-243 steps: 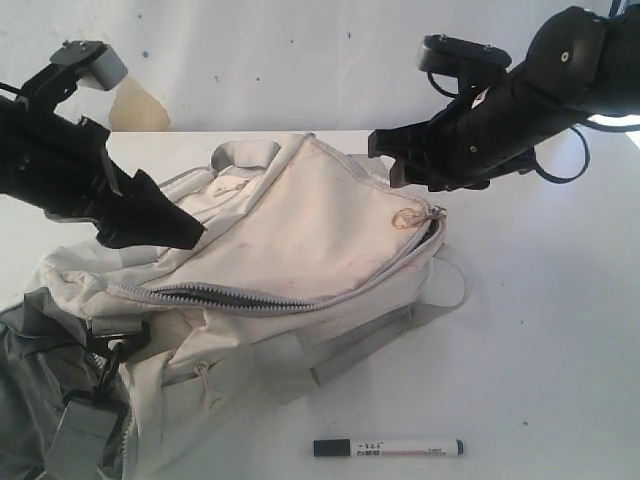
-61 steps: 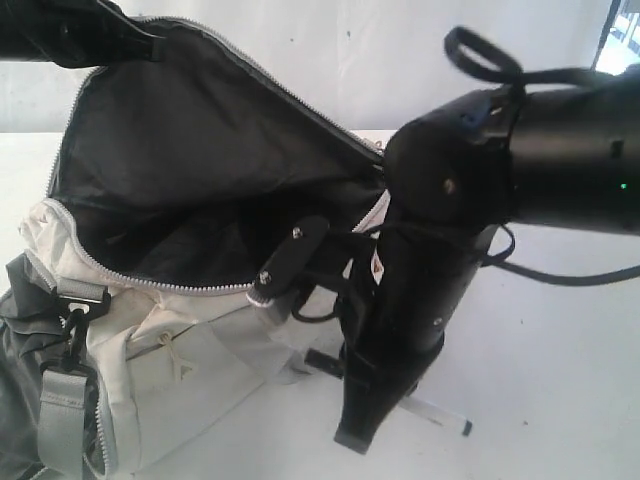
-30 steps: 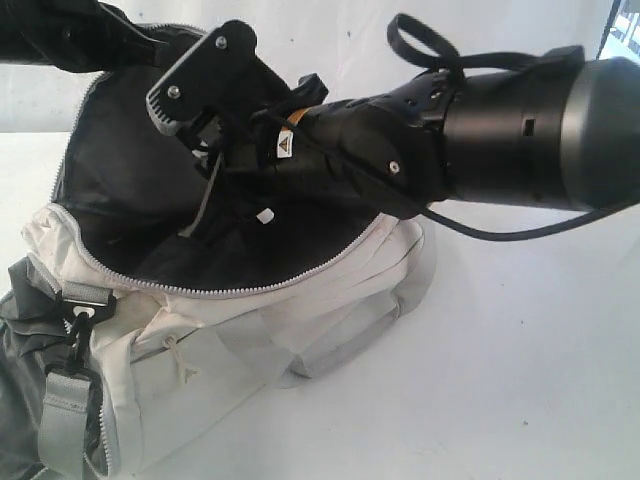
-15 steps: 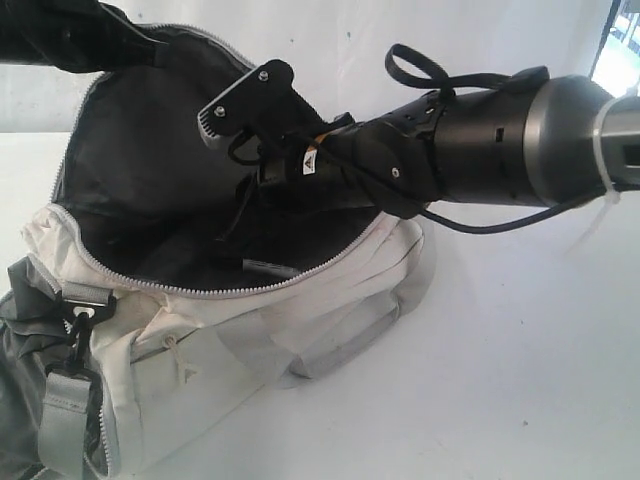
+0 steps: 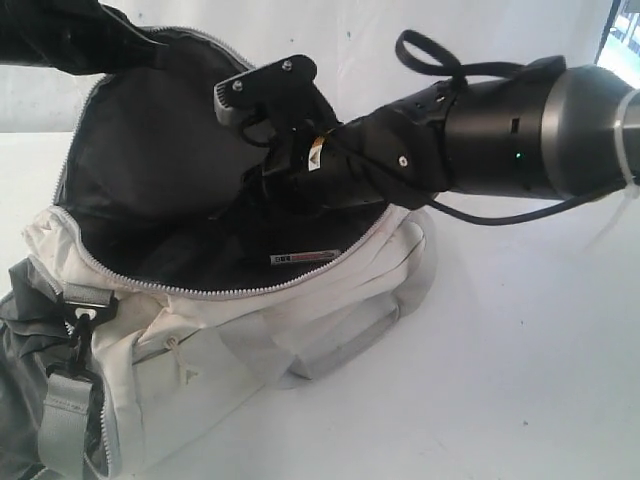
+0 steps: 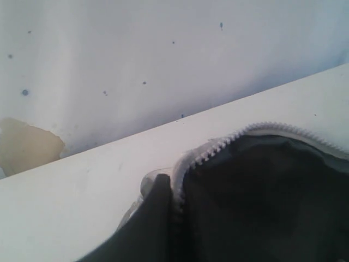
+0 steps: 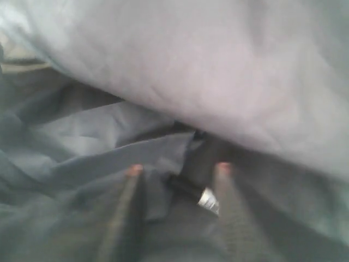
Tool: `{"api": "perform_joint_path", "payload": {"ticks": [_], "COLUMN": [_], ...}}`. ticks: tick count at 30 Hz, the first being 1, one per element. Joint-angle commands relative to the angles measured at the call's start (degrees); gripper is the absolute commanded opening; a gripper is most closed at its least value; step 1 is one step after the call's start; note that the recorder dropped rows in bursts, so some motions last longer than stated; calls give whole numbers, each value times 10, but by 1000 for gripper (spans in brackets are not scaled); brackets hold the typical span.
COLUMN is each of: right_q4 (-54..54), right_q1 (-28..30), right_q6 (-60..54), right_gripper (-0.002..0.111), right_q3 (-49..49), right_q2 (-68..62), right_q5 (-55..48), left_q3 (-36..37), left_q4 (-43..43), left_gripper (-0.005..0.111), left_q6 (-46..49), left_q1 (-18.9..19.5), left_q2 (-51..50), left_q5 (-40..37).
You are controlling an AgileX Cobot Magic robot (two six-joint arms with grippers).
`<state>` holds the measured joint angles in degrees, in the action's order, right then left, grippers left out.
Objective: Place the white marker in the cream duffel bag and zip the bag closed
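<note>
- A dark grey piece of fabric [image 5: 15,400] lies crumpled at the near corner of the white table [image 5: 500,380], touching the bag's end, where a grey strap [image 5: 65,420] hangs.
- The cream bag [image 5: 220,340] sits on its side on the table, with a grey handle [image 5: 335,340] across its near face.
- The zipper [image 5: 190,290] is undone and the mouth gapes wide, showing a dark lining.
- The marker [image 5: 305,258] lies flat inside the bag on the lining, just behind the near zipper edge. Its printed barrel faces up.
- The right arm [image 5: 480,130] reaches into the mouth from the right. In the wrist view the right gripper [image 7: 177,170] has its fingers [image 7: 133,170] spread apart, gripping nothing. The marker [image 7: 204,191] lies loose on the lining, seen between them.
- The left gripper [image 5: 135,40] is clamped on the bag's far flap, holding it raised. Its wrist view shows the zipper teeth [image 6: 218,144] and dark lining.
- A speckled white wall [image 6: 136,54] stands behind.
</note>
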<state>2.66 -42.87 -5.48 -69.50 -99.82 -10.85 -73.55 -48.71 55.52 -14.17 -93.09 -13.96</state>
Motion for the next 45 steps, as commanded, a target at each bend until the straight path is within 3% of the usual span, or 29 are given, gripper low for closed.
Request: {"api": "perform_joint_path", "payload": {"ticks": [1,4,7,20,24,28,29,32,39,45], "right_q4": [4,4,4,4,5,5,5,5,32,41], "right_q1": [13,20,30,94,127,145,150,161,196,231], "right_q6": [95,104,124,133,136,138,138,138,138,138], "right_gripper": [11,2,2,2,2,2,2,3,15,16], "right_q3": [-27,-56,-79,-100,-100,-100,-100,-100,-100,-100], "right_q2": [34,50,55,67,67,62,55,46,43,43], "right_q5": [-109,-210,-281,-377,-382,-382,-382,-382,-374,-375], "left_q3": [-6,-6,-8,-15,-15,-15,-15,-15,-15,-15], "left_q4": [-1,-1,-1,-1,6,23,29,26,5,14], "left_gripper": [0,0,0,1,30,53,66,80,85,85], "left_q6": [28,49,49,69,79,78,67,59,3,-83], "left_q1": [3,3,3,3,3,3,3,3,1,-51], "left_q2": [14,24,36,40,40,40,40,40,40,21], "left_q5": [-41,-78,-118,-401,-528,-546,-547,-548,-541,-455]}}
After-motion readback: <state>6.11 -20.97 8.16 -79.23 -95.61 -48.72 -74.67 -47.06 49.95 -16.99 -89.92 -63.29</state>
